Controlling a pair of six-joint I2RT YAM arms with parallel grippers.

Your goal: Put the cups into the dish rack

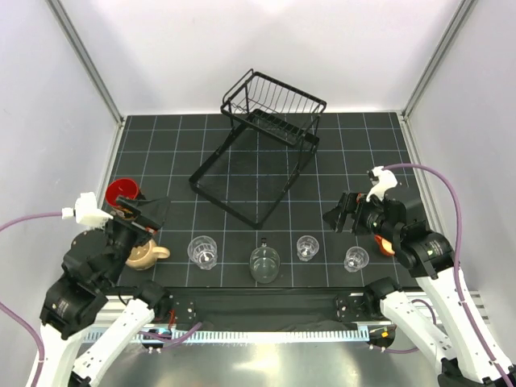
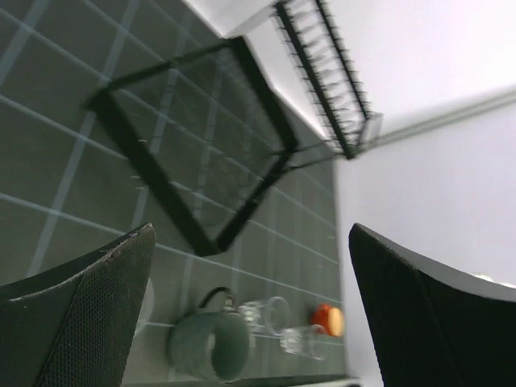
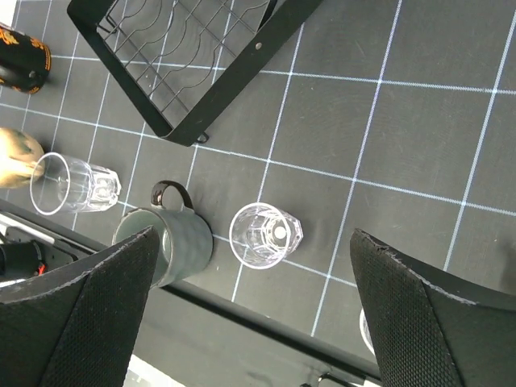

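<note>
**A:** Is there any writing you can read?

**B:** Hardly. In my right wrist view a dark thing (image 3: 20, 60) at the upper left edge carries orange marks, but they are too small for me to read.

**A:** And the rack?

**B:** The rack (image 1: 278, 129) is black wire. In the top view its slatted basket stands raised at the upper centre. A flat rectangular frame runs down and left from it on the mat (image 1: 363, 161). All cups stand on the mat, outside the rack. Along the lower part of that view I see a row: beige mug (image 1: 143, 255), left glass (image 1: 202, 251), grey mug (image 1: 264, 264), mid glass (image 1: 307, 247), right glass (image 1: 355, 258). The red cup (image 1: 121, 192) is at the left, above the beige mug.

**A:** Do the views differ?

**B:** Yes. The top view half hides the orange cup (image 1: 385, 244) behind my right arm (image 1: 427, 250). The left wrist view is blurred, but it shows this cup whole at the lower right, just beside the right glass. The right wrist view shows the grey mug's handle (image 3: 171, 193) turned toward a corner of the rack frame.

**A:** The grippers?

**B:** My left gripper (image 1: 145, 211) hangs near the red cup. My right gripper (image 1: 343, 216) is higher in the frame than the mid and right glasses. Both have the jaws spread wide and hold nothing.
</note>
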